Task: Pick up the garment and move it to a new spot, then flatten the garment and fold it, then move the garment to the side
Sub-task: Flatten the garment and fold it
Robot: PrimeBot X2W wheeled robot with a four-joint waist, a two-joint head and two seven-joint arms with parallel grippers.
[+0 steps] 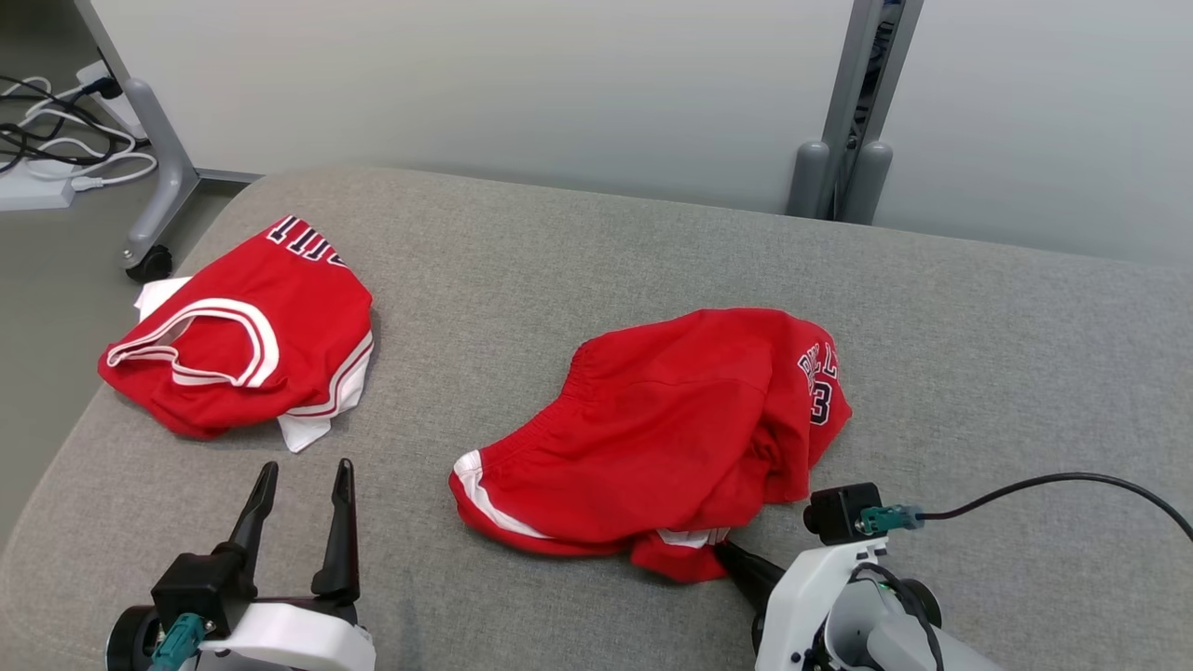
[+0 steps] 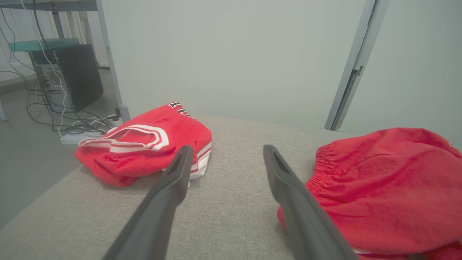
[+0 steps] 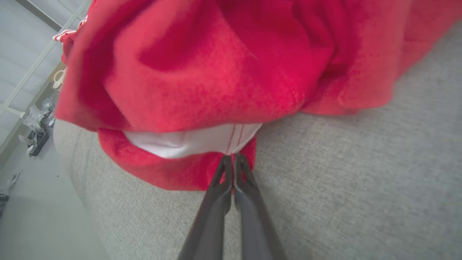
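- The right hand (image 1: 722,550) (image 3: 232,160) is closed, its two dark fingers pressed together and pinching the near hem of the red shorts (image 1: 662,438) (image 2: 386,187) (image 3: 216,72), right where a strip of white lining shows under the red.
- Taking the robot's side of the table (image 1: 596,252) (image 2: 223,216) (image 3: 361,180) as six o'clock, that hand comes in low at about five o'clock, fingers pointing toward eleven.
- The shorts lie crumpled on the grey cloth top, a little to the four o'clock side of the middle. The gathered waistband faces ten o'clock, a white-trimmed corner points to seven, and dark lettering with a number shows at the three o'clock end.
- The hem in the fingers sits low against the table; I cannot tell whether it has left the surface.
- The left hand (image 1: 308,466) (image 2: 227,150) hangs at seven o'clock, fingers spread wide with nothing between them, apart from both pieces of clothing.
- A red jersey (image 1: 242,345) (image 2: 151,144) with white-banded openings is bunched at nine o'clock, near the table's edge, well apart from the shorts.
- A black cable (image 1: 1053,480) arcs off the right wrist toward three o'clock.
- Beyond the table at ten o'clock, loose cords (image 1: 56,140) lie on the floor beside a grey wheeled leg (image 1: 154,177); a grey post (image 1: 853,121) stands at one o'clock against the pale wall.
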